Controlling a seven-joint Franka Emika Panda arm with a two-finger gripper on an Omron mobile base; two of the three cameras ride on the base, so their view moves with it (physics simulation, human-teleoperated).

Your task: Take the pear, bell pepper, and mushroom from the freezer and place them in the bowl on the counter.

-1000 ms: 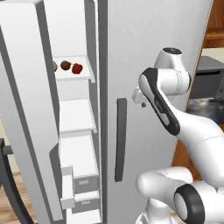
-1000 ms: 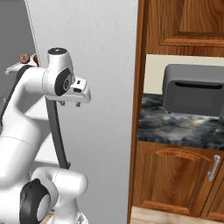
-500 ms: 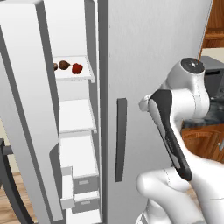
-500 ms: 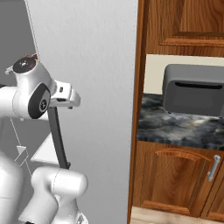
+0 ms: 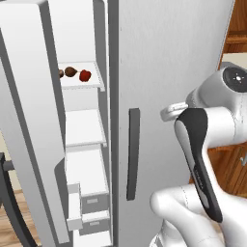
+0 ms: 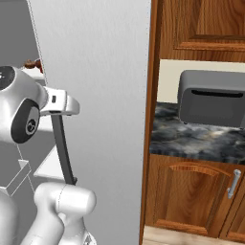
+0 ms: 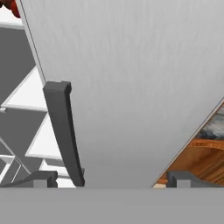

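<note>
Now my gripper (image 7: 109, 178), jaws spread and empty, faces the fridge door; next I reach for the bell pepper (image 5: 85, 75) on the freezer (image 5: 82, 144) shelf.

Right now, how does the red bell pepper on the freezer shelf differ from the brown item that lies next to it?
Colour: the bell pepper is glossy red, while the brown item is dark and dull. Place: the bell pepper lies nearer the front right edge of the shelf; the brown item lies further left and further in. Both are small, rounded, of similar size, and rest on the same top shelf of the open freezer.
</note>
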